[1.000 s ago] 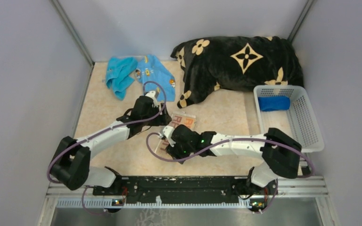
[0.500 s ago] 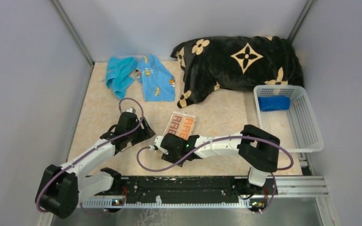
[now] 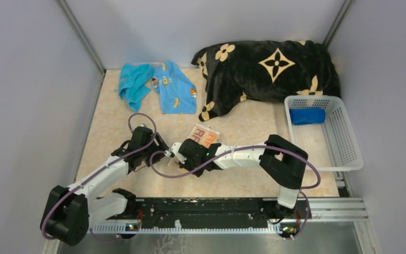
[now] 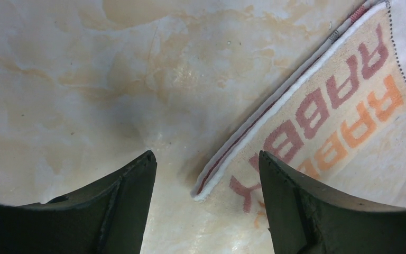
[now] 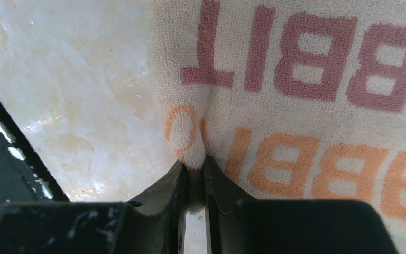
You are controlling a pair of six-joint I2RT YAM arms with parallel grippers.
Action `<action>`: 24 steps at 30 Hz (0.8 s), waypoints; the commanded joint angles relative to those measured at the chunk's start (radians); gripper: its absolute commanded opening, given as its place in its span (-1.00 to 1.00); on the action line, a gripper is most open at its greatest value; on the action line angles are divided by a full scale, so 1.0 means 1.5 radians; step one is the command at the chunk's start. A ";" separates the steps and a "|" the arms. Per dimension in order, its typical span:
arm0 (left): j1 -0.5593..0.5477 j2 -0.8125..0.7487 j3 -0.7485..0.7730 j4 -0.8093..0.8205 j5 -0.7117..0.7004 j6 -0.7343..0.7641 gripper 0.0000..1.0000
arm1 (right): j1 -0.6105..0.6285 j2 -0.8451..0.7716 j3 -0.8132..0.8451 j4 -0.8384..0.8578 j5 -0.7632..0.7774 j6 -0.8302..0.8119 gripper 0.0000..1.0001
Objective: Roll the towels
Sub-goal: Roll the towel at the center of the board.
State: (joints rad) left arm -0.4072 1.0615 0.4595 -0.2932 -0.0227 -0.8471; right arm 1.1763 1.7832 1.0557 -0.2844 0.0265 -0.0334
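Right wrist view shows the right gripper with its two dark fingers drawn almost together on a raised pinch of the RABBIT towel, a small cream terry cloth with red and orange lettering. The pinch is at the towel's left edge, at the lower centre of the frame, and the rest of the cloth lies flat across the upper right.

From the top external camera, this towel sits at the centre of the beige marbled table, partly under the right gripper, which reaches in from the right.

The left gripper is just left of it, fingers spread wide and holding nothing. In the left wrist view, its fingers stand apart over the tabletop, and the near corner of the towel lies between them at the lower centre.

At the upper left of the overhead frame lie a crumpled plain turquoise towel and, touching its right side, a light blue towel with orange cartoon prints.

A large black plush blanket with tan flowers fills the upper right.

Below it, a white plastic lattice basket holds a rolled dark blue towel at its far end.
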 commanded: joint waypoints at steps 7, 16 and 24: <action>0.005 -0.033 -0.014 -0.023 0.071 -0.072 0.49 | -0.083 0.007 -0.020 0.063 -0.240 0.147 -0.83; 0.004 -0.063 -0.036 -0.034 0.088 -0.116 0.42 | -0.147 0.038 -0.070 0.181 -0.383 0.297 -0.85; -0.004 -0.016 -0.046 0.015 0.119 -0.112 0.10 | -0.165 0.057 -0.088 0.205 -0.398 0.332 -0.85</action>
State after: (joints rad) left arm -0.4042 0.9932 0.4080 -0.3195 0.1261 -0.9989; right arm 0.9260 1.8408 0.9432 -0.0067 -0.5491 0.4255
